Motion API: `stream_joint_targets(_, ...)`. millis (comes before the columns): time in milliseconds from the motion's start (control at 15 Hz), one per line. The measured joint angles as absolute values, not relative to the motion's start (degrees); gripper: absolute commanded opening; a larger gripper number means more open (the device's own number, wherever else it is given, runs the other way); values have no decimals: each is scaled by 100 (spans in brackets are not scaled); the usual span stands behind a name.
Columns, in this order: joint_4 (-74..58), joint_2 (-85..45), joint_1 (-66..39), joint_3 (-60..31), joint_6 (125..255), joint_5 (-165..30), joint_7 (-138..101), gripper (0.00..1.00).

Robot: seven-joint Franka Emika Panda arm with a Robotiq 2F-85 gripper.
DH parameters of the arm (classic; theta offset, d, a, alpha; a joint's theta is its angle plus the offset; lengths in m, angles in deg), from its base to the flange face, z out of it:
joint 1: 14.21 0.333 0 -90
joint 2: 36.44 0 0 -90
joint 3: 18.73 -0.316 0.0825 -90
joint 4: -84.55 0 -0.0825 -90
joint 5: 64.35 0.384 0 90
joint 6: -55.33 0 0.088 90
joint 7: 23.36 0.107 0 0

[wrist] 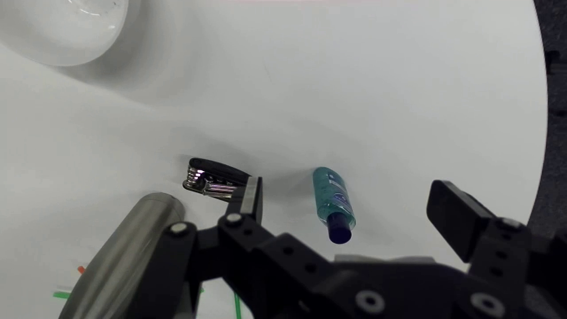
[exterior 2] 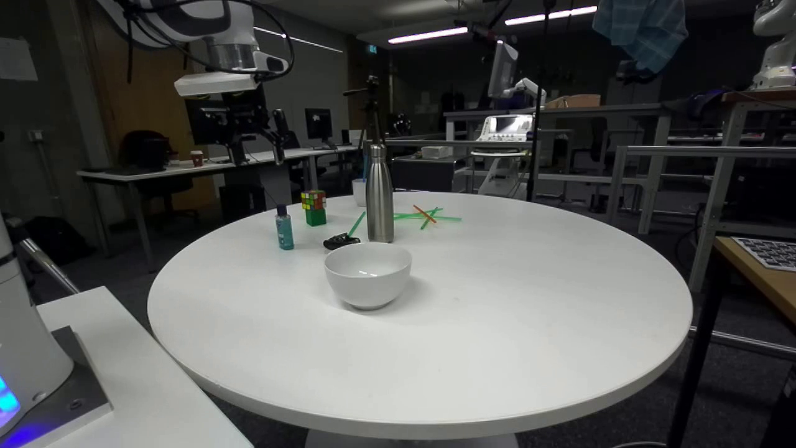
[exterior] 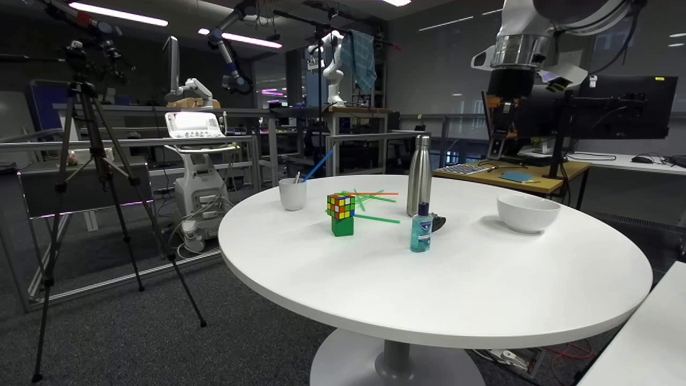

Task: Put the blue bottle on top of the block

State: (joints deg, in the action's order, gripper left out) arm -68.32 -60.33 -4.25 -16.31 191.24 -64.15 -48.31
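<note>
The blue bottle (exterior: pixel 421 234), clear teal with a dark blue cap, stands upright on the white round table in both exterior views (exterior 2: pixel 285 231). The block is a multicoloured puzzle cube (exterior: pixel 341 206) resting on a plain green cube (exterior: pixel 343 226); the stack also shows in an exterior view (exterior 2: pixel 314 200) behind the bottle. It is out of the wrist view. My gripper (exterior 2: pixel 258 155) is open and empty, high above the table. In the wrist view the bottle (wrist: pixel 332 195) lies between the spread fingers (wrist: pixel 347 197), well below them and untouched.
A tall steel flask (exterior: pixel 419 177) stands near the bottle, with a black multi-tool (wrist: pixel 217 175) beside it. A white bowl (exterior 2: pixel 367 274), a white cup (exterior: pixel 292 194) holding a blue stick, and several straws (exterior: pixel 375 218) are also on the table (exterior 2: pixel 497 348).
</note>
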Motion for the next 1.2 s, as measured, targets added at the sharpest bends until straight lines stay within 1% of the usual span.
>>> stream_joint_targets(667, -6156, -5106, -353, -1520, 19124, -5645, -6494, 100)
stream_joint_targets(1200, -5761, -4401, -368, -1587, 19105, -5565, -7192, 100)
